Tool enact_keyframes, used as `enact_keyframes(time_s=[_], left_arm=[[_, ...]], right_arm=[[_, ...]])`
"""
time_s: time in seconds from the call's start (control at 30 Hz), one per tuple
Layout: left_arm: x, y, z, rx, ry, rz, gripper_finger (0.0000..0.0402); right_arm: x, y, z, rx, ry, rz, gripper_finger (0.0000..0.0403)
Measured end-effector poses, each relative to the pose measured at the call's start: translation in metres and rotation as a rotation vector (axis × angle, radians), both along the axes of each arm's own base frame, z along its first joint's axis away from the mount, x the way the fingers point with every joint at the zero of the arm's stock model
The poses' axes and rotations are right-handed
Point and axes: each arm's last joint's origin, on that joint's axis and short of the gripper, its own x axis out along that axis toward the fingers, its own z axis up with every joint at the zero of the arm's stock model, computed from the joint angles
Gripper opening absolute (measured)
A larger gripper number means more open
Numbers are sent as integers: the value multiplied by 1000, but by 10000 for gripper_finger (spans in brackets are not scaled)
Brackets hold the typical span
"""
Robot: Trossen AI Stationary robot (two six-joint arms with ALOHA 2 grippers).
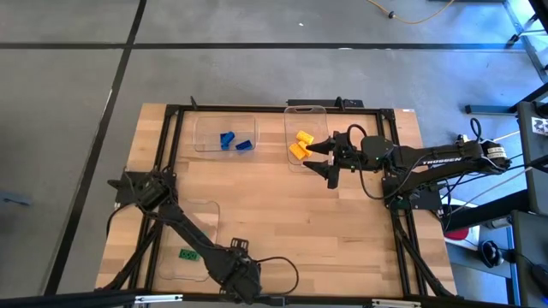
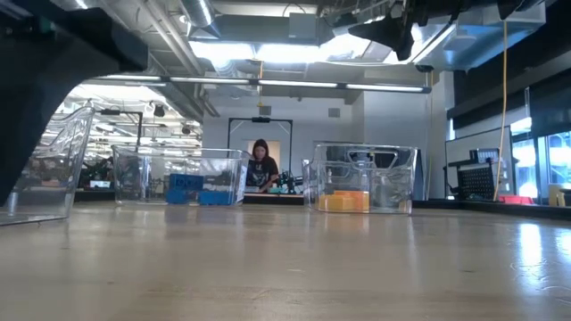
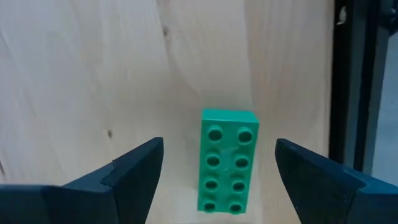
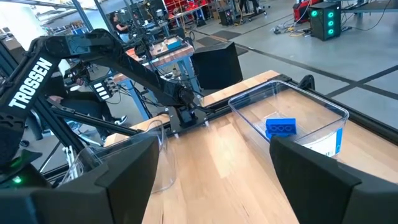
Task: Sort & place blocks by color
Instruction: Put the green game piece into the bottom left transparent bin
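My left gripper [image 1: 238, 272] hangs near the table's near edge, open [image 3: 219, 149]. In its wrist view a green brick [image 3: 227, 160] lies flat on the wood, studs up, between the two fingers and apart from both. A green brick [image 1: 188, 254] also shows in the near-left clear tray; whether it is the same one I cannot tell. My right gripper [image 1: 325, 162] is open and empty [image 4: 211, 155], raised just right of the tray of yellow bricks [image 1: 301, 144]. Blue bricks [image 1: 235, 142] lie in the far-left tray [image 4: 281, 126].
Three clear trays stand on the table: far-left [image 1: 205, 128], far-middle [image 1: 306, 111] and near-left [image 1: 201, 210]. A black frame rail [image 1: 171, 154] runs round the tabletop. Bare wood lies in the middle [image 1: 300, 222]. A person [image 2: 260, 165] is in the room behind.
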Motion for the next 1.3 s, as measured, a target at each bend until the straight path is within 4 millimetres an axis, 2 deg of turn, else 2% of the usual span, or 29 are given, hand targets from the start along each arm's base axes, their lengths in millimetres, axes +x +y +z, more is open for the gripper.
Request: enact_keyframes(time_s=[0.6,0.87,1.3], left_arm=[[-1,3,-16,-48,22,-1,299],[-5,5,-25,-76,42,-5,281],[-1,9,-26,-84,34,11,264]], right_arm=[[0,0,-1,0,6,0,310],[0,0,-1,0,7,0,310],[0,0,-1,47,7,-5,310]])
